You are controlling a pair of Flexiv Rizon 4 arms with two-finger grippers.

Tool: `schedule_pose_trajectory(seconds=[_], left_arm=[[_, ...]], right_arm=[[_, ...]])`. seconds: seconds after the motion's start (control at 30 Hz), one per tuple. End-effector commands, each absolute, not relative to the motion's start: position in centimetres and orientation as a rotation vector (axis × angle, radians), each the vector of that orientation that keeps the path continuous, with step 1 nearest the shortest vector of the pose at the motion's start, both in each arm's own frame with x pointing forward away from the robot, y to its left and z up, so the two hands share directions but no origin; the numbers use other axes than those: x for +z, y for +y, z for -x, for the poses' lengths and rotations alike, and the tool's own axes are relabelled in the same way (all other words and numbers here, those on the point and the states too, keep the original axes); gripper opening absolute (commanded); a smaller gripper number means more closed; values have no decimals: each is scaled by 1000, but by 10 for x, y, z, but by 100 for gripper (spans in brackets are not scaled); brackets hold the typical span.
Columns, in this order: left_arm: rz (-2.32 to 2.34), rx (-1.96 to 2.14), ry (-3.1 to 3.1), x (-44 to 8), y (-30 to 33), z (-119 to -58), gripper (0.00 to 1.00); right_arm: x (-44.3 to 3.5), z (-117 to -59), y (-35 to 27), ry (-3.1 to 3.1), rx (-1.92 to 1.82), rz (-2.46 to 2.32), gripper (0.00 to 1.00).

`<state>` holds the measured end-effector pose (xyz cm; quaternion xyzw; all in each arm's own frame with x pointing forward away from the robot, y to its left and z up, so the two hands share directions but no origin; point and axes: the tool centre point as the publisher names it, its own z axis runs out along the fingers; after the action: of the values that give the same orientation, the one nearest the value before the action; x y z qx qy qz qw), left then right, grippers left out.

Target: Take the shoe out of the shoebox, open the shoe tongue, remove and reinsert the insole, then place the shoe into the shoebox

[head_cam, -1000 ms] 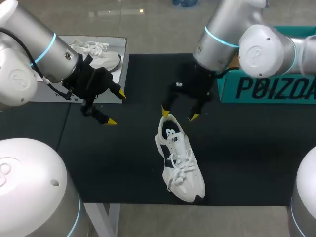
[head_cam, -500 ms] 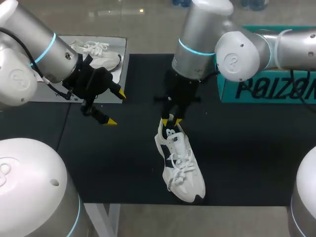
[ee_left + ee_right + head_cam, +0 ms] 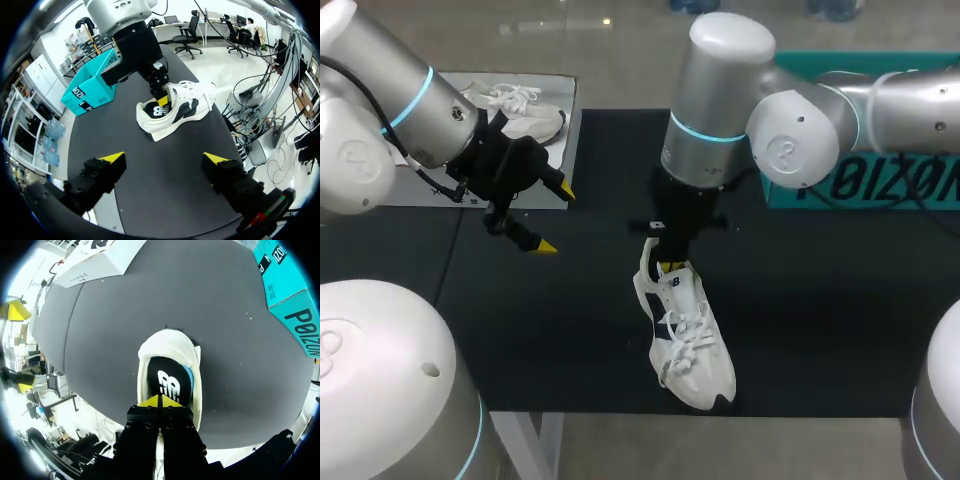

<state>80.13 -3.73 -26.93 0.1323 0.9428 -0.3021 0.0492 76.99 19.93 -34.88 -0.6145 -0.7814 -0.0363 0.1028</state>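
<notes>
Right pincer (image 3: 667, 266) now tip-to-tip (over shoe (image 3: 688, 340))

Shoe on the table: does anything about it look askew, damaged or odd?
Nothing stands out. The shoe sits upright on its sole, diagonal on the black mat, with the right hand shut at its opening.

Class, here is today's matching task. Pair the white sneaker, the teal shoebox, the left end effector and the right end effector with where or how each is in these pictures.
Things
1. white sneaker
2. teal shoebox
3. left end effector
4. right end effector

Places and states
A. fingertips together at the shoe's opening
B. on the far right of the black mat
C. fingers wide apart, holding nothing
D. lies mid-mat, dark insole showing

Pairs: 1-D, 2-B, 3-C, 4-A
</notes>
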Motion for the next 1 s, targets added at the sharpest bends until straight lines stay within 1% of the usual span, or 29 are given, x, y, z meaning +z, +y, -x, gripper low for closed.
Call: schedule_pose_trajectory(seconds=[0.03, 0.23, 0.5, 0.67, 0.77, 1.0], left_arm=[[-404, -917, 2875, -269, -38, -802, 100], [-404, -917, 2875, -269, -38, -802, 100], [-404, -917, 2875, -269, -38, -802, 100], [-404, -917, 2875, -269, -38, -802, 100], [-404, -917, 2875, -269, -38, -802, 100], [-404, -917, 2875, -269, -38, -802, 100]], right_arm=[[-366, -775, 203, -2299, -99, 1831, 0], [-386, -781, 203, -2288, -87, 1834, 0], [-417, -774, 212, -2237, -65, 1769, 0], [-427, -769, 212, -2219, -56, 1757, 0], [-422, -766, 210, -2216, -62, 1770, 0], [-391, -762, 201, -2253, -66, 1811, 0]])
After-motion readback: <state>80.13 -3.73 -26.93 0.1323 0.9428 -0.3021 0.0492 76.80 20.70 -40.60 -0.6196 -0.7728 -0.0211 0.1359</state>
